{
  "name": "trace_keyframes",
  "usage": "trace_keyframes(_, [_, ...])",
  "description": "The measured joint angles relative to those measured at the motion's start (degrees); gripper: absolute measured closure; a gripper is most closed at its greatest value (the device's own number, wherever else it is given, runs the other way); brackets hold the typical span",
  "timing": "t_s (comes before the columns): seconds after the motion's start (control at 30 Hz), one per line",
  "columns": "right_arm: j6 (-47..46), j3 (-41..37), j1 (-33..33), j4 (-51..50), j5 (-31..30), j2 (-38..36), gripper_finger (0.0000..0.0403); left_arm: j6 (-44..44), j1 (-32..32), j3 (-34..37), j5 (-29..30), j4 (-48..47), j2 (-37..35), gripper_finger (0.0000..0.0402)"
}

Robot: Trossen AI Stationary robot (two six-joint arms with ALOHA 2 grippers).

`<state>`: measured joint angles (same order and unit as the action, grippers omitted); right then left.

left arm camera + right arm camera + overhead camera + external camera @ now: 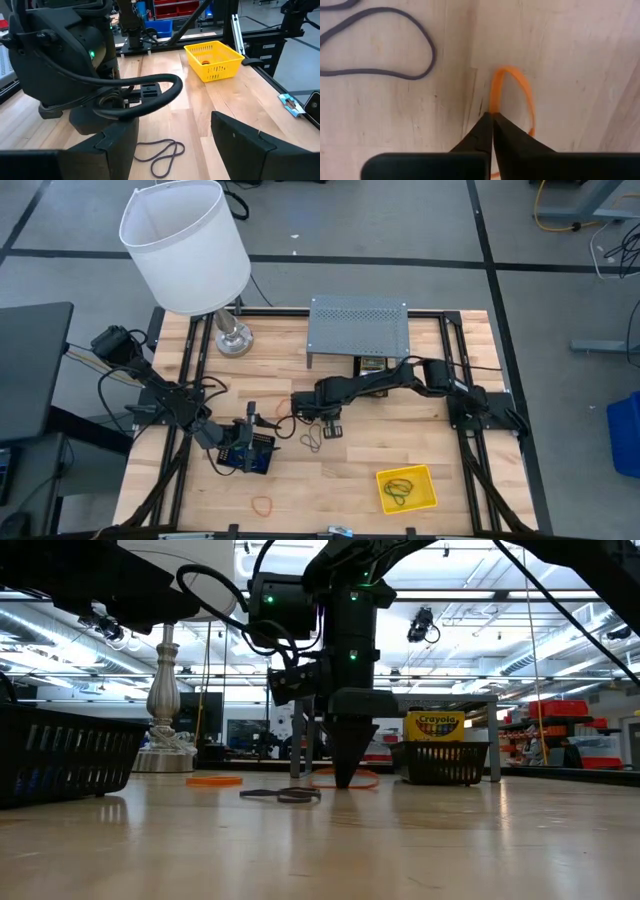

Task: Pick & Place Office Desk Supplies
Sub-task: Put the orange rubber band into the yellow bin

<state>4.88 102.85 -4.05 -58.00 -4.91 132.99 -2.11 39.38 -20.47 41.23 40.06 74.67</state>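
Observation:
My right gripper [492, 116] stands at the table's middle [328, 427], pointing down, shut on an orange rubber band [512, 92]. A purple rubber band [380, 47] lies flat just beside it [312, 441]. My left gripper [175, 150] is open and hovers over a black mesh tray [252, 457] holding blue bands, left of the purple band [160, 150]. A second orange band [263, 504] lies near the front edge. The yellow tray [407, 488] holds green bands. A crayon box [434, 725] stands in another black mesh tray [445, 762]. My right gripper pinches one strand of the orange band's loop [493, 106] between its two fingertips [482, 127], only at their free ends, coming from above and pointing down [345, 775]. The remainder of the loop [530, 107] spreads out on the wood by the fingertips [360, 780].
A grey perforated shelf [358, 330] stands at the far middle, and a lamp with a white shade [185, 245] at the far left. Black frame rails [180, 480] run along both sides. Bare wood lies between the purple band and the yellow tray.

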Motion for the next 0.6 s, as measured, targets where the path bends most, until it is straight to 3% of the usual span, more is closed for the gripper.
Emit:
trace_keyframes(0.23, [-3.16, -0.14, -3.79, -2.69, -3.59, -1.5, 0.0401, -0.16, 0.0, 0.0, -0.11, -0.05, 0.0, 0.015])
trace_keyframes(0.33, [-5.18, -0.61, -6.75, -7.61, -0.83, -3.05, 0.0401, 0.02, 0.0, 0.0, -0.13, -0.01, 0.0, 0.015])
trace_keyframes(0.6, [-13.17, -0.33, -13.73, -13.16, -2.39, -9.4, 0.0402, 0.04, 0.0, 0.0, 0.19, 0.05, 0.0, 0.015])
